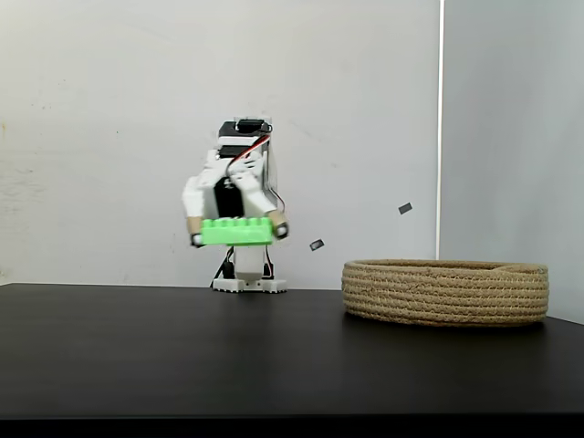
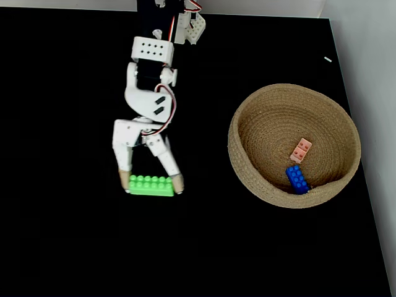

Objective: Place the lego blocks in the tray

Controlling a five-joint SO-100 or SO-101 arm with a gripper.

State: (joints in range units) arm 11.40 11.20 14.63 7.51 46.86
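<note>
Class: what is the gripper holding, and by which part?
The gripper holds the green lego block lengthwise, one fingertip on each short end, lifted clear above the table.

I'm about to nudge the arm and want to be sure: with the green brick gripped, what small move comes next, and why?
Probably carry it sideways toward the tray. The gripper holds the green brick by its ends, lifted off the table, higher than the tray's rim. The blue brick and pink brick already lie inside.
</note>
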